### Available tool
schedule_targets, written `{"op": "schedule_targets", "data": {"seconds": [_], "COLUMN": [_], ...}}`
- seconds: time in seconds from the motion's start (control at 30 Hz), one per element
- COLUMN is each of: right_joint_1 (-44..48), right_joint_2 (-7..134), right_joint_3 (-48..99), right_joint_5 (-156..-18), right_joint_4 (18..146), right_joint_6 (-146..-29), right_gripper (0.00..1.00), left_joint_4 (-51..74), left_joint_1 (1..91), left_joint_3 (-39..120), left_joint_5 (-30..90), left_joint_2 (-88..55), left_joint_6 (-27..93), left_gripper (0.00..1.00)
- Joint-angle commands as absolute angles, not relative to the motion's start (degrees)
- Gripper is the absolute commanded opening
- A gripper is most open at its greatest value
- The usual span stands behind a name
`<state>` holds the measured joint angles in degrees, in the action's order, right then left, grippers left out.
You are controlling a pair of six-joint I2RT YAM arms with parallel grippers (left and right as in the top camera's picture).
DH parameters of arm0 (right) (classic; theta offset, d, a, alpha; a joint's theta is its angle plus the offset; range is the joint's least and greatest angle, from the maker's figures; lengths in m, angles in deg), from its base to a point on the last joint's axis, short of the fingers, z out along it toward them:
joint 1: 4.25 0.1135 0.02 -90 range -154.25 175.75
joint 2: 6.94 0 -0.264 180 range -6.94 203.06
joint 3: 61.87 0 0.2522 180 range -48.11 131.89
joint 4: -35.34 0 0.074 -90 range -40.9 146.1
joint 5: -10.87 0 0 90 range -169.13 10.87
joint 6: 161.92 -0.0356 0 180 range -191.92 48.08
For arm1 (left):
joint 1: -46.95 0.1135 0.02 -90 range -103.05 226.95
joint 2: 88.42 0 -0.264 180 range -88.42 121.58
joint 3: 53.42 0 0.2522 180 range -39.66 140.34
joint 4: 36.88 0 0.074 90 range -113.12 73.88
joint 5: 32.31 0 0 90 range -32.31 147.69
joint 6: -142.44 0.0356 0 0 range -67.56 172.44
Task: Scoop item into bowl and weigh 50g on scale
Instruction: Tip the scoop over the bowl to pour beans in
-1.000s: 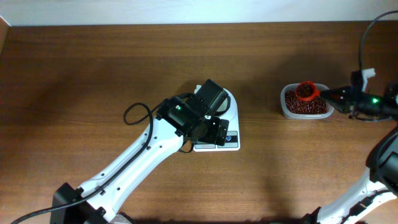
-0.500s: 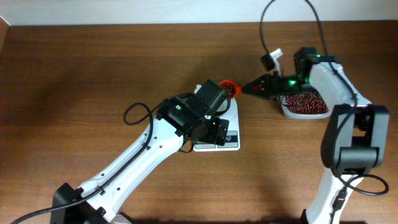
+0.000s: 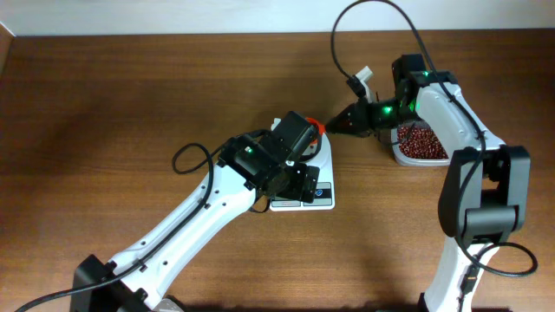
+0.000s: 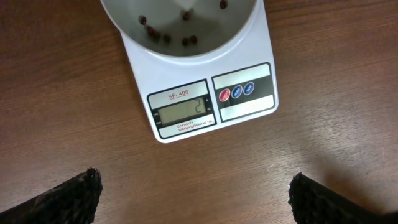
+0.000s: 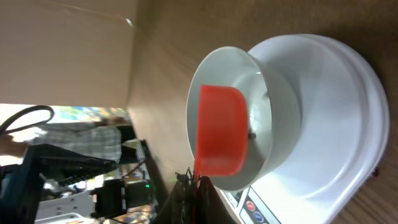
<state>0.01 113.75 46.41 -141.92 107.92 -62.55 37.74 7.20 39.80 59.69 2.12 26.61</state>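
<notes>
A white scale (image 4: 261, 62) lies on the table, its display (image 4: 186, 113) reading 2. On it stands the white bowl (image 4: 124, 18) with a few dark reddish-brown beans (image 4: 168, 37) inside. My right gripper (image 5: 196, 186) is shut on the handle of an orange-red scoop (image 5: 221, 130), tipped over the bowl (image 5: 273, 124) with its mouth turned into it. The overhead view shows that gripper (image 3: 342, 126) and the scoop (image 3: 316, 128) at the bowl's right edge. My left gripper (image 4: 202, 205) hangs open above the scale, holding nothing.
A clear plastic tub (image 3: 395, 149) heaped with beans (image 3: 423, 143) sits to the right of the scale. My left arm (image 3: 208, 208) crosses the table from the front left and covers most of the scale (image 3: 323, 201) from above.
My right arm has swung left from the bean tub, carrying the scoop to the bowl and tipping it there. The left arm has stayed still and open.
</notes>
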Motion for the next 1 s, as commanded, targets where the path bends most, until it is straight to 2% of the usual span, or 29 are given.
{"op": "schedule_targets", "data": {"seconds": [0.0, 0.33, 0.47, 0.6, 0.87, 0.97], "right_joint_1": [2.50, 9.27, 10.37, 10.37, 12.11, 14.10], "right_joint_2": [108.81, 106.88, 106.88, 106.88, 106.88, 106.88], "right_joint_3": [51.33, 61.69, 61.71, 61.71, 61.71, 61.71], "right_joint_5": [-135.05, -112.10, -111.67, -117.52, -117.22, -104.54], "right_joint_4": [109.72, 116.40, 116.38, 115.77, 116.25, 114.79], "right_joint_6": [-62.40, -63.78, -62.36, -62.34, -62.31, -63.71], "right_gripper": [0.04, 0.04, 0.04, 0.04, 0.04, 0.04], "left_joint_4": [37.76, 37.76, 37.78, 37.78, 37.78, 37.78], "left_joint_1": [6.96, 6.96, 6.96, 6.96, 6.96, 6.96], "left_joint_3": [40.53, 40.53, 40.53, 40.53, 40.53, 40.53], "left_joint_5": [60.50, 60.50, 60.50, 60.50, 60.50, 60.50], "left_joint_2": [2.54, 2.54, 2.54, 2.54, 2.54, 2.54], "left_joint_6": [25.89, 25.89, 25.89, 25.89, 25.89, 25.89], "left_gripper": [0.99, 0.99, 0.99, 0.99, 0.99, 0.99]}}
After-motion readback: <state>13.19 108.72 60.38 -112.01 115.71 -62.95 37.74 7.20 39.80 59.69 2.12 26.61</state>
